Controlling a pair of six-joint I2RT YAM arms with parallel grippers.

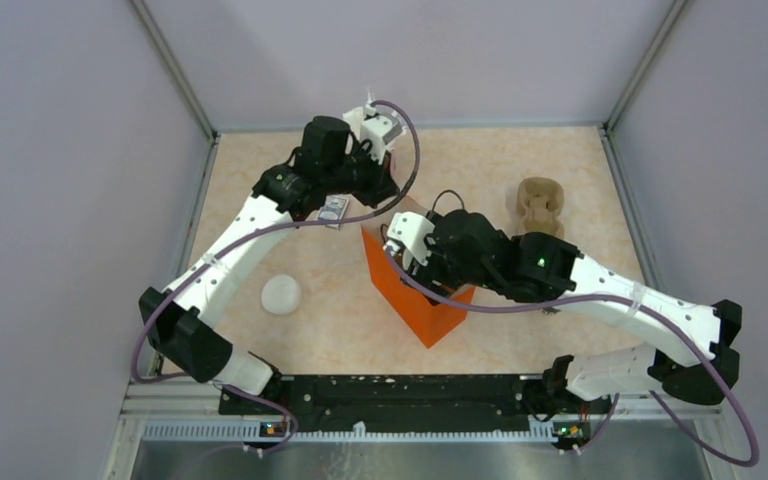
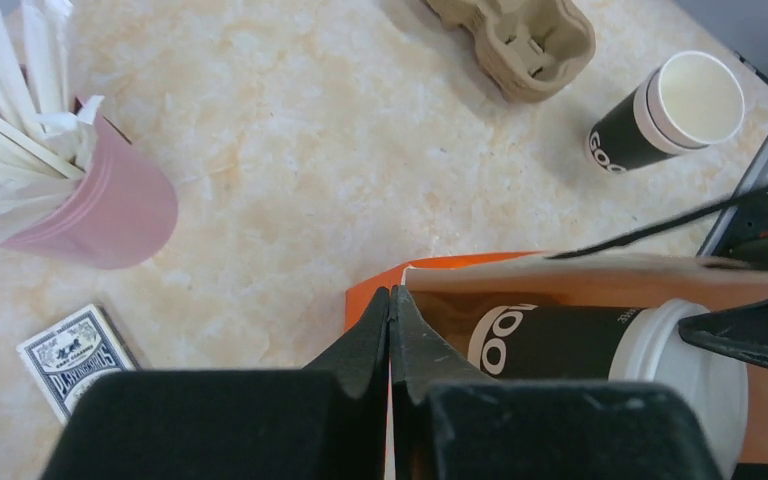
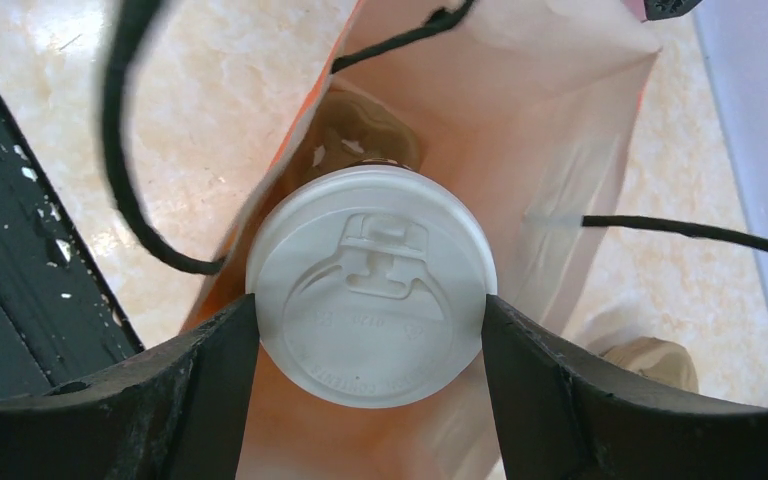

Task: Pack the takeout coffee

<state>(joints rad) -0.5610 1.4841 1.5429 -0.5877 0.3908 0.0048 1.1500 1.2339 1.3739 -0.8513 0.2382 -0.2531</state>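
Clamping the takeout coffee (image 3: 370, 300) inside the orange bag (image 1: 428, 315), right jaws; left jaws pinch the bag's rim

Dark matt paper with white print is forming the wall of the takeout coffee (image 2: 550, 340); its lid (image 3: 370, 285) is showing as smooth white moulded plastic, faintly glossy. The orange bag (image 1: 430, 315) is presenting matt paper outside, pale creased kraft lining inside, thin black cord handles. The table (image 2: 360, 150) is showing a smooth, marbled beige top. At far right the cup carrier (image 2: 535, 40) is looking like rough moulded pulp. The right gripper (image 3: 368, 310) is showing matt black fingers (image 3: 180, 390).
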